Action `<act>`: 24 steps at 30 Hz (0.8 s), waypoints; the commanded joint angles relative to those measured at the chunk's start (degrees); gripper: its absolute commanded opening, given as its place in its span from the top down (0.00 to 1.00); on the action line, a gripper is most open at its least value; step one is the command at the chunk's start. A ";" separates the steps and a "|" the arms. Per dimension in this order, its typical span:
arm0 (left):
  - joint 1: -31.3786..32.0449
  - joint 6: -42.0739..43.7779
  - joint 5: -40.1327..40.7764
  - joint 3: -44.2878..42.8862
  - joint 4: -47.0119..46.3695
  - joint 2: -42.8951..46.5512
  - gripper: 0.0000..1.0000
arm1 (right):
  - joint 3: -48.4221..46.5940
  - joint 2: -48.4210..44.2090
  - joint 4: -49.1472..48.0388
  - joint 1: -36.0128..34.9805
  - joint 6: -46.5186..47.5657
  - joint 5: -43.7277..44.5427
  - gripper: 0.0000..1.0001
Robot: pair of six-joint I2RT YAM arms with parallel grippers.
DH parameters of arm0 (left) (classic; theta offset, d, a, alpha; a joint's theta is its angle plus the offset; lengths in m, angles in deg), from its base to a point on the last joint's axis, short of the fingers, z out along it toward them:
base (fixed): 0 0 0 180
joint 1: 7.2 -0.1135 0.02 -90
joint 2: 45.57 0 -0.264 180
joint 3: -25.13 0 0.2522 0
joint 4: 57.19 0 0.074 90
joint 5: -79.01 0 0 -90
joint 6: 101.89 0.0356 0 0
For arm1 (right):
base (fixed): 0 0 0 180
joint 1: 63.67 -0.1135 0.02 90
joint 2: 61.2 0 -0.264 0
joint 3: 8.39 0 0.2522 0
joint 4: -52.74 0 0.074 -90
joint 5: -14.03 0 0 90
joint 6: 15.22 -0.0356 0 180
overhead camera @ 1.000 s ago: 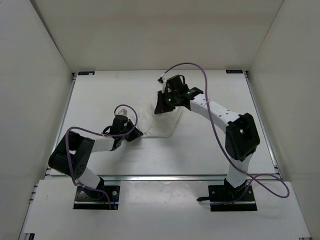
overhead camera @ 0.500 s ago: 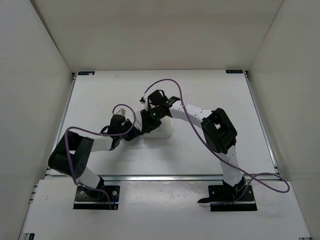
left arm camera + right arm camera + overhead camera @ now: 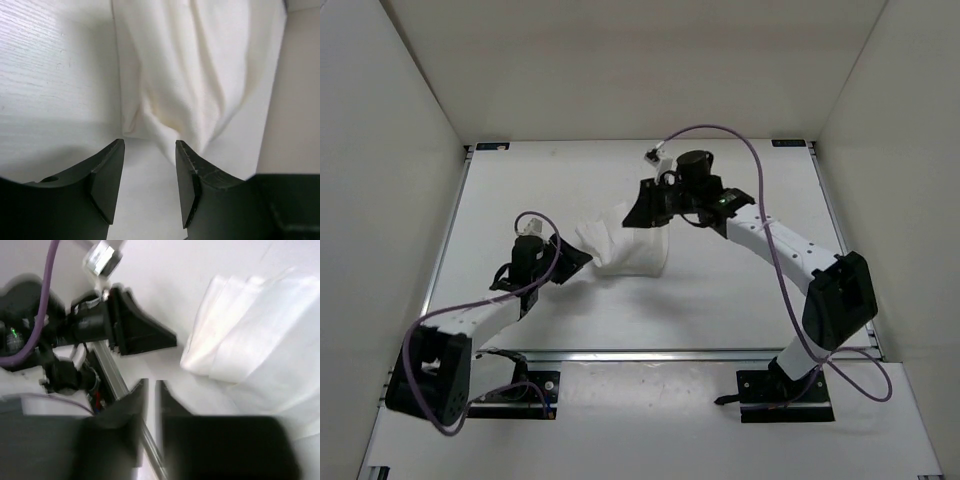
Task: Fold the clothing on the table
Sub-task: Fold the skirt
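White walls [image 3: 620, 70] close the table [image 3: 750, 290] on three sides, and thin metal rails [image 3: 670, 353] run along its edges.

The left gripper [image 3: 578, 263] is low over the table, a little toward 8 o'clock from the middle. In the left wrist view its two dark fingers [image 3: 107, 175] are clearly apart, and bare table and a tip of the clothing show between them. Its tips point toward 2 o'clock, and the clothing [image 3: 200, 75] begins just in front of them, without touching them.

The right gripper [image 3: 640, 212] hangs near the middle of the table, at the 12 o'clock edge of the clothing [image 3: 625, 250]. The right wrist view is blurred. Its fingers [image 3: 137, 400] show a narrow gap between them, and nothing is held there. From above I cannot tell if this gripper touches the fabric.

The clothing lies on the table between the two grippers, as a white, soft, wrinkled bundle with several layers one over another. Its long creases run from 11 o'clock to 5 o'clock in the left wrist view. One thick folded corner [image 3: 200, 360] points toward the left gripper [image 3: 135, 332].

A purple cable [image 3: 720, 130] loops above the right arm, toward 12 o'clock.
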 commanded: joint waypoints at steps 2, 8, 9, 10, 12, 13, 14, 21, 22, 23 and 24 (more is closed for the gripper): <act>-1.29 -1.40 3.04 2.05 6.36 11.57 0.44 | 2.70 3.38 -9.95 3.75 -4.92 -6.73 1.00; -1.29 1.69 4.01 -0.15 14.36 18.63 0.44 | 3.31 15.07 -22.14 1.04 -7.64 -11.49 1.00; -1.21 1.25 3.23 -0.15 14.19 19.59 0.43 | 3.75 17.88 -24.09 0.77 -8.52 -11.58 1.00; -1.47 1.07 3.22 -0.41 14.45 20.47 0.43 | 4.19 19.65 -26.98 0.33 -10.62 -10.62 1.00; -0.95 1.42 3.04 -1.55 15.94 21.44 0.43 | 5.51 26.13 -31.13 0.67 -18.25 -7.29 1.00; -0.86 1.94 3.13 -2.43 16.91 21.97 0.43 | 5.34 27.47 -31.83 0.59 -20.11 -5.53 1.00; -0.77 2.38 2.96 -3.57 18.05 22.15 0.42 | 4.38 30.53 -33.93 0.94 -23.18 -5.86 1.00; -1.12 9.23 3.05 -9.28 24.99 24.96 0.35 | -4.95 31.03 -27.19 2.52 -24.80 -8.59 1.00; -1.47 10.72 2.87 -10.07 25.70 24.96 0.32 | -4.86 26.91 -26.57 2.61 -24.18 -8.50 1.00; -2.17 12.39 2.35 -11.48 26.49 24.87 0.27 | -3.90 24.70 -25.00 2.52 -22.96 -8.15 1.00; -2.00 13.36 1.03 -13.14 27.10 24.96 0.20 | -2.67 20.24 -23.24 2.61 -20.68 -7.54 0.99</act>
